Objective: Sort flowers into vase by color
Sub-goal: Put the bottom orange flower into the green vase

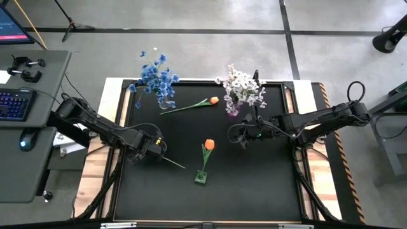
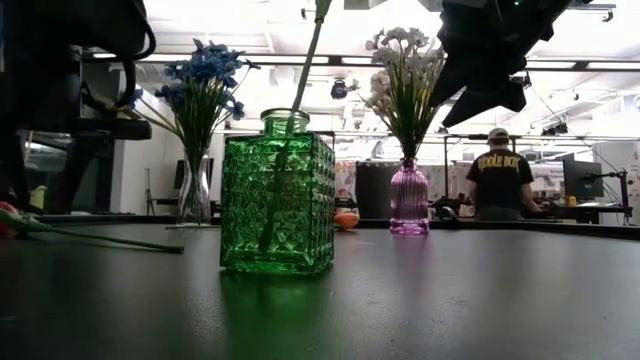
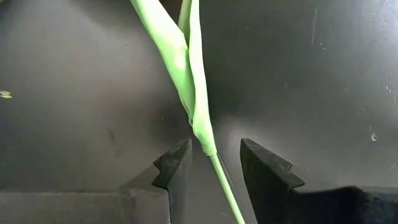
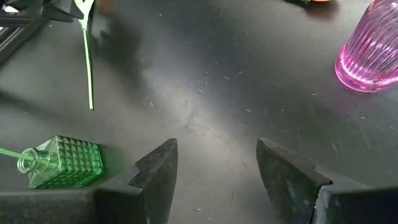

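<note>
Stem (image 3: 202, 118) of a thin green artificial flower is lying flat on the black table (image 1: 254, 178), passing between the fingers of the left gripper (image 1: 154, 149), which are standing narrowly apart around it, not yet clamping. One orange tulip (image 1: 209, 145) is standing in the green faceted glass vase (image 2: 277, 204); another orange tulip (image 1: 214, 100) is lying between the blue and white bouquets. The right gripper (image 4: 217, 168) is hovering empty, half open. Pickup appears in hand; closing and lifting should follow.
</note>
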Controlling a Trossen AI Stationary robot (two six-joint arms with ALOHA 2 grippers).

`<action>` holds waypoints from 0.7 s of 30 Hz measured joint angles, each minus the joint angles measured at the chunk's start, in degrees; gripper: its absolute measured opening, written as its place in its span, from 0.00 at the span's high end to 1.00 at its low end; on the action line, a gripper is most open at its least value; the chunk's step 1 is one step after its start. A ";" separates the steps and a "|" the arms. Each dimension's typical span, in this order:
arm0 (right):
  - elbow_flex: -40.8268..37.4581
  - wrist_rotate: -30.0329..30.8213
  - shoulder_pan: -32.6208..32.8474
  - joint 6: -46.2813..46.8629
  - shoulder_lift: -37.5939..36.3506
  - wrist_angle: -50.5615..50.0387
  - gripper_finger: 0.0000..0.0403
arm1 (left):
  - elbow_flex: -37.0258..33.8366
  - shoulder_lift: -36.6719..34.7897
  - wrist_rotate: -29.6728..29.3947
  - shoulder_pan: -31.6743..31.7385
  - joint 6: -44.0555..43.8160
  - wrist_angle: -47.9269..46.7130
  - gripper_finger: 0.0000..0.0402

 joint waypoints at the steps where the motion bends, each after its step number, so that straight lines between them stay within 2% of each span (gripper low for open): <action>1: 0.01 0.00 0.00 -0.15 0.00 0.00 0.49 | -0.21 0.00 0.00 -0.01 -0.01 0.37 0.69; 10: 0.01 0.00 0.00 -0.41 -0.01 -0.07 0.49 | -6.67 -0.06 2.40 0.55 -1.02 10.07 0.69; 21: 0.01 0.00 0.00 -0.43 -0.01 -0.07 0.49 | -8.21 -0.13 2.79 2.82 4.06 10.68 0.69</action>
